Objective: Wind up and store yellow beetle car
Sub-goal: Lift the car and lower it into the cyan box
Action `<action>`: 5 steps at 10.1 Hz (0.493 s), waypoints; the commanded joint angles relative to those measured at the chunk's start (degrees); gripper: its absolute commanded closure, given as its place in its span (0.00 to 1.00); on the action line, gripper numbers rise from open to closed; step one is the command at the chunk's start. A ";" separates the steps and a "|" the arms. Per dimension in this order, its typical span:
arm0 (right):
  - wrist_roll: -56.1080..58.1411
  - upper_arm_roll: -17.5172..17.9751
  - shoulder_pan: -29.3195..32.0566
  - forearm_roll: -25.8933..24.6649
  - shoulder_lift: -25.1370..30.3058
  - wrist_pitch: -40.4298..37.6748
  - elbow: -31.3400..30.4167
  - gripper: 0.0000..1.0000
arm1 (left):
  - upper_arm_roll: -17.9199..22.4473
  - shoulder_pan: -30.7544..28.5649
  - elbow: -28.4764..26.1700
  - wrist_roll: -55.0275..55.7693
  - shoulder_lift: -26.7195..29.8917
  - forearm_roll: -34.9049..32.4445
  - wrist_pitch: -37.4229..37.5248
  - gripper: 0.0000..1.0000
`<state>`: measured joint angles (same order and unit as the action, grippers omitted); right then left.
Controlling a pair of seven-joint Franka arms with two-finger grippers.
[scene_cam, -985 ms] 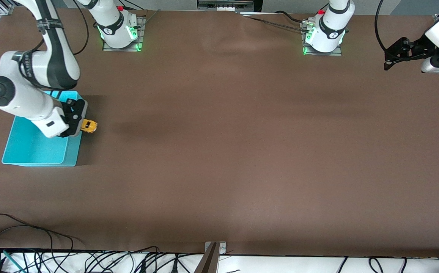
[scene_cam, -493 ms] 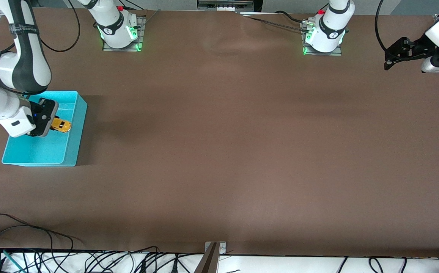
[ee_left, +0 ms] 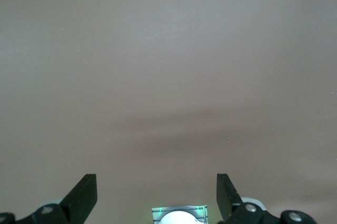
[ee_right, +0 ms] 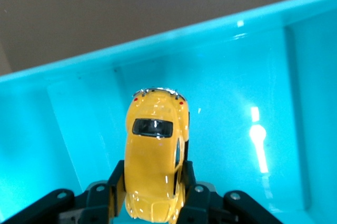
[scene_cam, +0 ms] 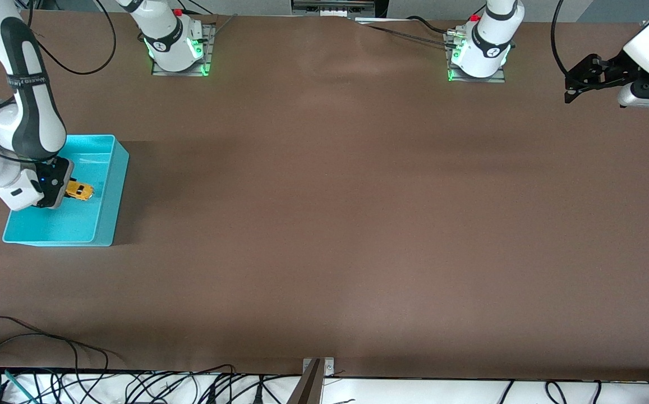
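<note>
Your right gripper (scene_cam: 65, 191) is clamped on the yellow beetle car (scene_cam: 81, 192), hanging inside the turquoise bin (scene_cam: 108, 185), so you've basically just the drop left. Up top, your left gripper (scene_cam: 574, 84) waits, fingers spread wide.

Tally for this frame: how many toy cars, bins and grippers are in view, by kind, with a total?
Toy cars: 1, the yellow beetle car, held by the right gripper over the turquoise bin.
Bins: 1.
Grippers: 2, the left gripper open, waiting over bare table.
Total: 4.
</note>
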<state>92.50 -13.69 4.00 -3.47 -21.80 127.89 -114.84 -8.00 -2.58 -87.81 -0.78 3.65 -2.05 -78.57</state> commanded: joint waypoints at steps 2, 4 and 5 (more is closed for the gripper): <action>2.07 0.34 2.94 0.05 -5.43 3.32 0.84 1.00 | 0.44 -0.76 2.11 0.07 -0.92 1.17 1.40 0.00; 1.98 0.33 3.73 0.05 -6.76 4.03 1.02 1.00 | 0.35 -0.68 2.11 0.43 -0.92 1.26 1.40 0.00; 1.98 0.33 4.08 0.05 -7.29 4.12 1.10 1.00 | 0.35 -0.68 2.11 0.43 -0.92 1.26 1.40 0.00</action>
<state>93.27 -13.72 6.88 -3.48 -28.26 132.01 -114.77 -7.51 -2.99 -87.81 -0.78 3.56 -2.05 -78.57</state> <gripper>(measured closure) 0.546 0.000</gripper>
